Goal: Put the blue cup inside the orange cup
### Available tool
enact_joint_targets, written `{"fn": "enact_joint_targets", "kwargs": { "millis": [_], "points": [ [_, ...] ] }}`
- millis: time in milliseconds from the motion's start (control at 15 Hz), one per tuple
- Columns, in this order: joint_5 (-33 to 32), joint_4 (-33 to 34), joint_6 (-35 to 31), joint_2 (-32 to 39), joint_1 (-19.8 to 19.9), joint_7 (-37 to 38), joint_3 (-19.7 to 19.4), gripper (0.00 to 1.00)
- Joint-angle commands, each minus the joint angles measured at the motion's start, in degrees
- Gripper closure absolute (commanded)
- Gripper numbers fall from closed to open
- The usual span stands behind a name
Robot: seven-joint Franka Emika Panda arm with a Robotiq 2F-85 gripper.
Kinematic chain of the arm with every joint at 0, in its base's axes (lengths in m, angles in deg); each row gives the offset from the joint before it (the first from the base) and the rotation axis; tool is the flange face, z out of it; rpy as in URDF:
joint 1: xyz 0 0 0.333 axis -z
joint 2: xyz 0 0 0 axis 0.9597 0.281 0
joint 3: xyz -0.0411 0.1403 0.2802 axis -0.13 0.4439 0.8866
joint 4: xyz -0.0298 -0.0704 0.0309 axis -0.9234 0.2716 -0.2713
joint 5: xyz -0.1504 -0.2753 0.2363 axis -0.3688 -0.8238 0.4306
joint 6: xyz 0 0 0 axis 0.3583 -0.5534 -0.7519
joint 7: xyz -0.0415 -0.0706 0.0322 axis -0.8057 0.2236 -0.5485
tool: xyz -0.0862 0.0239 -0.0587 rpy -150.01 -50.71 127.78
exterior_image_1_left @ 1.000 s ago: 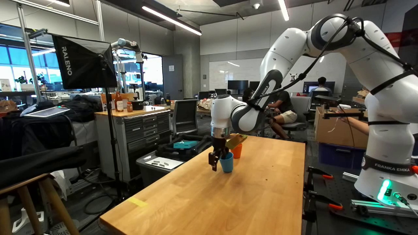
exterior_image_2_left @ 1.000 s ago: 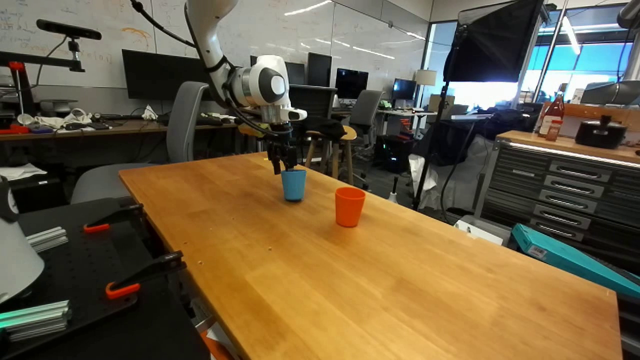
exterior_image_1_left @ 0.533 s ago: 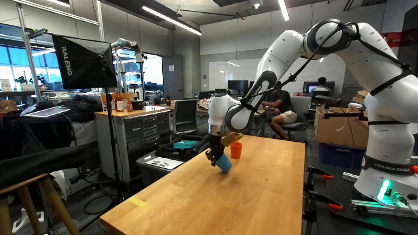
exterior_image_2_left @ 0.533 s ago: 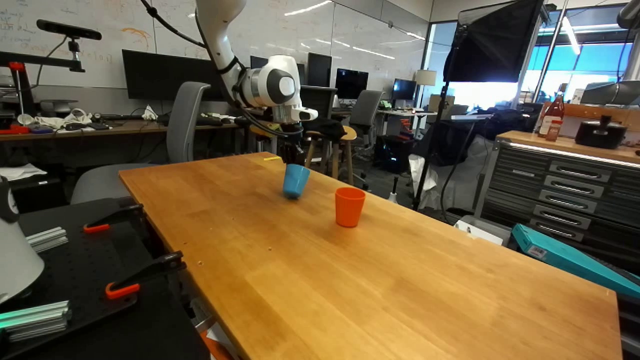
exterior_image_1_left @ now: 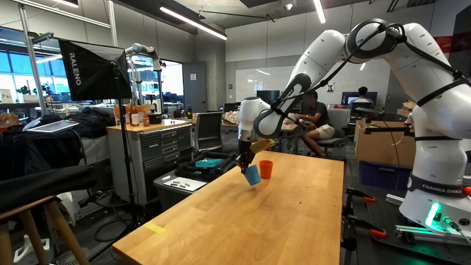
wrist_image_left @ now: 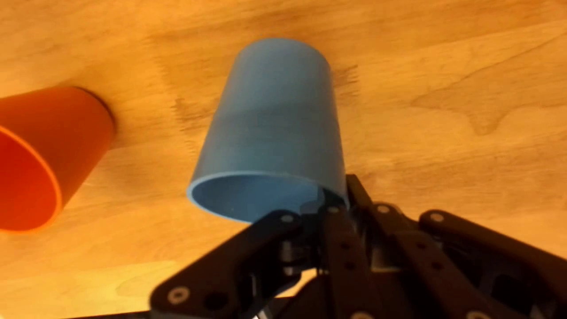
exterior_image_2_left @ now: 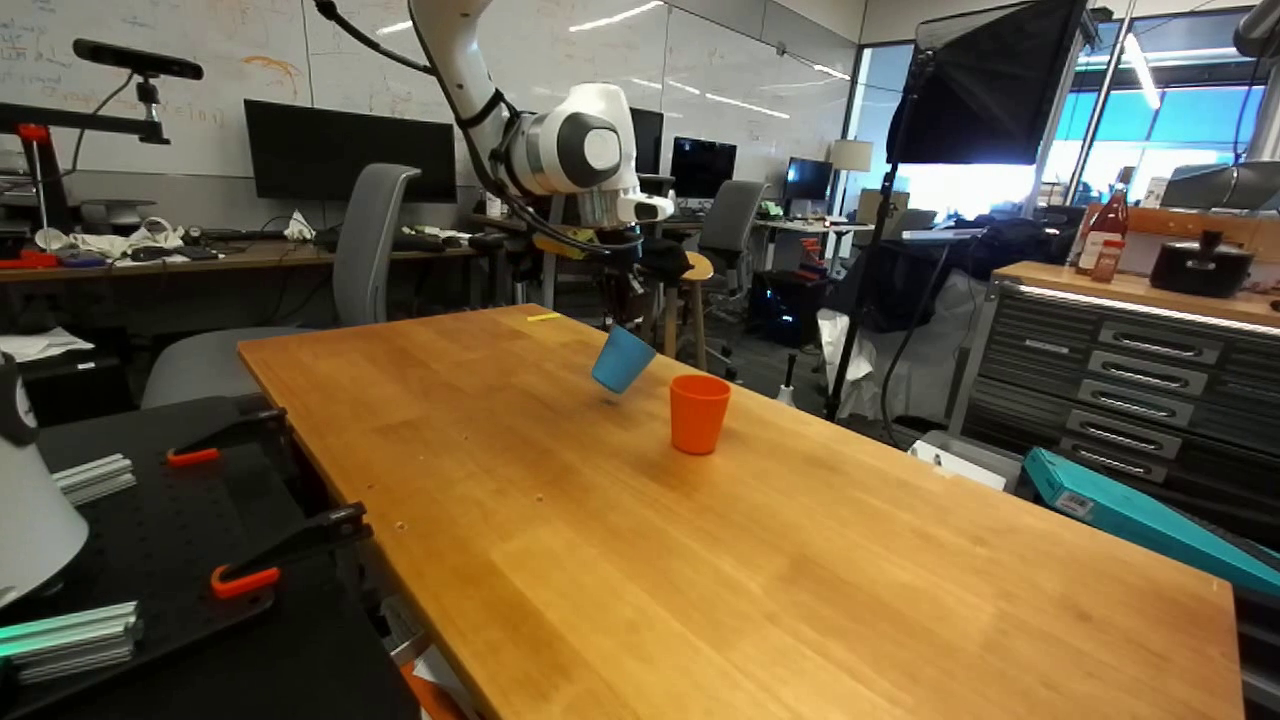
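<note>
The blue cup (exterior_image_1_left: 252,176) hangs tilted just above the tabletop, its shadow showing below its base. My gripper (wrist_image_left: 347,195) is shut on the cup's wall at the rim, one finger inside the mouth and one outside. In the wrist view the blue cup (wrist_image_left: 274,119) has its mouth toward the gripper and its base pointing away. The orange cup (exterior_image_2_left: 698,415) stands upright on the table, close beside the blue cup (exterior_image_2_left: 623,360) but apart from it. Its mouth opens upward, and the wrist view cuts off part of the orange cup (wrist_image_left: 73,128) at the left edge.
Both cups are near one long edge of the wooden table (exterior_image_1_left: 287,221). A strip of yellow tape (exterior_image_1_left: 155,227) lies on the tabletop. Black clamps with orange tips (exterior_image_2_left: 250,580) grip the robot's side of the table. A seated person (exterior_image_1_left: 317,117) is in the background.
The gripper has closed on the blue cup's rim. The cup, upright on the table before, has tilted, come up off the surface and moved toward the orange cup, which stays put.
</note>
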Motion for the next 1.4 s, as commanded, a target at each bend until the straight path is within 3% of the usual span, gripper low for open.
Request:
{"fn": "enact_joint_targets", "kwargs": {
  "millis": [0,400,1333],
  "points": [
    [2.24,-1.18,0.92,-3.54,0.81,-3.05,-0.96,0.97],
    [1.18,0.31,1.09,-7.21,1.12,-2.61,-2.67,0.97],
    [-9.01,-3.25,-4.87,-8.99,1.44,-0.59,-12.11,0.97]
  ]
}}
